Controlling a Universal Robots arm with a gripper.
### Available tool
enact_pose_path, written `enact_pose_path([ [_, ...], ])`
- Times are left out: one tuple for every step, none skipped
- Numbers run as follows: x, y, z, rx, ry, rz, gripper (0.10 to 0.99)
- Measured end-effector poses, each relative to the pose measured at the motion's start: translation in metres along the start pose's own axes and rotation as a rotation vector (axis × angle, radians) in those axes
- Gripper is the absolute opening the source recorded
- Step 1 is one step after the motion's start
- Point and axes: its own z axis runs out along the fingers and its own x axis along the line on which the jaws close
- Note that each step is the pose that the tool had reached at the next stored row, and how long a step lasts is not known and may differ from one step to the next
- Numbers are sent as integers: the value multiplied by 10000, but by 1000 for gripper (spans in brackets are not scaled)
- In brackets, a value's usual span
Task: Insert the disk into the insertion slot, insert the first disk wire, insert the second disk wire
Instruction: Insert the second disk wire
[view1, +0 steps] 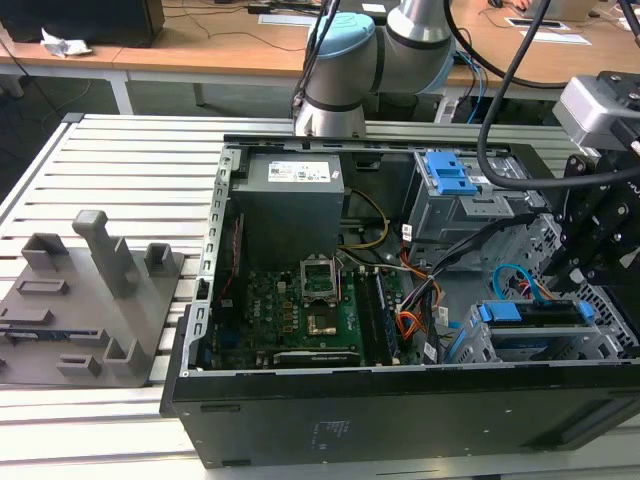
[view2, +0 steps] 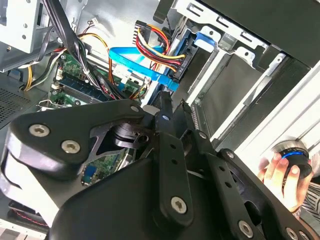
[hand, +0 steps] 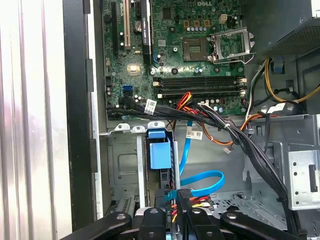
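- Exterior view: open PC case lies on a slatted table. The insertion slot, a low perforated cage, sits in the case corner at the exterior view's right, tight against the case wall. The disk is seated in it, blue carrier edge up, long axis along the case's near wall. The gripper hangs just above and beside the cage; jaw state is not readable here. The taller cage with blue latch stands further back, with loose cables crossing the gap between the two cages. Free room is mainly over the motherboard.
- Second wrist view: black fingers point at the disk's connector end. A blue flat cable and a red-yellow-black power lead crowd that end. A person's hand rests on a knob outside the case.
- First wrist view: disk carrier's blue tab sits in the bay, between sheet-metal rails. The fingers are slightly spread.
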Motion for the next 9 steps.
enact_pose_path([
  [0, 0, 0, 0, 0, 0, 161],
  [0, 0, -1, 0, 0, 1, 102],
  [0, 0, -1, 0, 1, 0, 102],
  [0, 0, -1, 0, 0, 0, 106],
  [0, 0, -1, 0, 1, 0, 106],
  [0, 0, -1, 0, 0, 0, 106],
  [0, 0, -2, 0, 0, 1, 106],
  [0, 0, -2, 0, 0, 1, 106],
  [0, 0, -3, 0, 1, 0, 106],
])
